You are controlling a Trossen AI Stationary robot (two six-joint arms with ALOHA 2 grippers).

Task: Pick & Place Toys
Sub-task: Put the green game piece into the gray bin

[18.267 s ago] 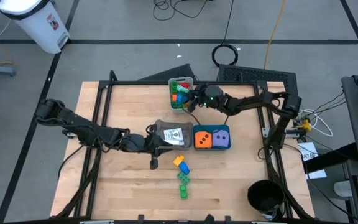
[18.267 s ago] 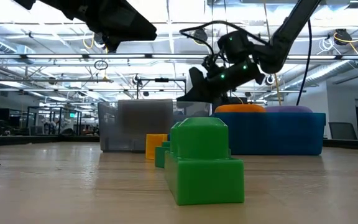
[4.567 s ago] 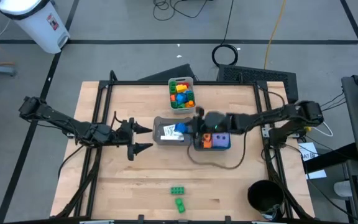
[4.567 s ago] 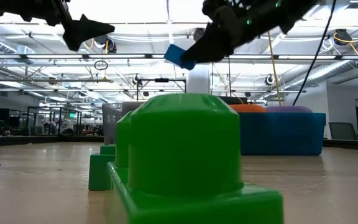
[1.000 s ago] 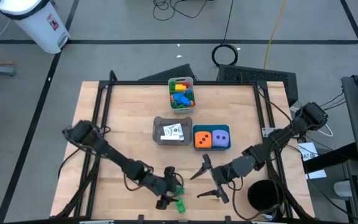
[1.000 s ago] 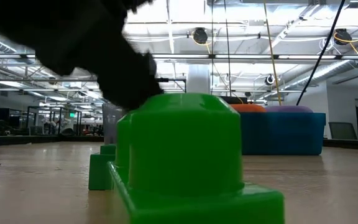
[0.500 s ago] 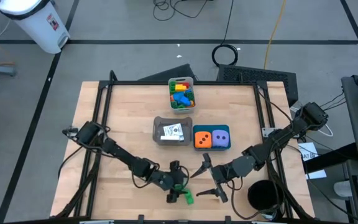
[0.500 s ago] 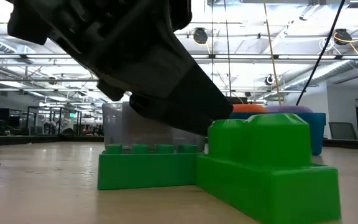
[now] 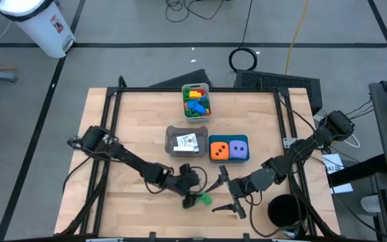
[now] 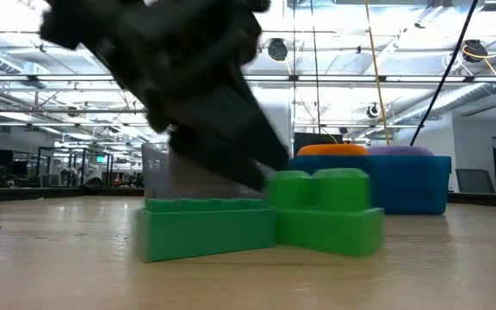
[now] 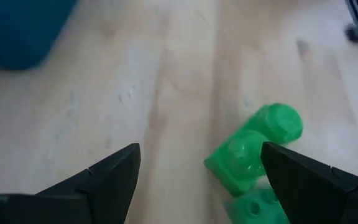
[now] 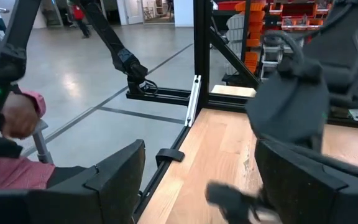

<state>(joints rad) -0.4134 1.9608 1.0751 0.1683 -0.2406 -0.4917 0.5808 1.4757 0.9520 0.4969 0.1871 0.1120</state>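
Since a moment ago the left gripper (image 9: 195, 190) has been sweeping along the front of the table, and the two green bricks are sliding with it; the chunky brick (image 10: 324, 212) that was filling the low view is now sitting farther back, touching the end of the long flat brick (image 10: 205, 227). From overhead both are lying in the front part of the table (image 9: 133, 121), a small green cluster (image 9: 199, 199) right at the left gripper's fingertips. Its jaws are standing wide apart with nothing between them; in its own wrist view the round-topped brick (image 11: 253, 148) is lying ahead and off to one side of the gap, not centred in it.

That is the worry, I think: if the fingers are coming down like this, one is likely nudging the brick rather than straddling it, and the pair are skidding away from the table's front edge. The two bricks are touching too, so a grab at one may be dragging the other along.

Just beside them the right gripper (image 9: 225, 192) is waiting, also spread open and empty, close enough that the arms could be bumping if either swings across.

Farther back, the grey bin (image 9: 186, 142) is holding cards, the blue bin (image 9: 229, 160) beside it the orange die (image 9: 220, 149) and purple die (image 9: 238, 148), and the far bin (image 9: 196, 101) the mixed bricks.
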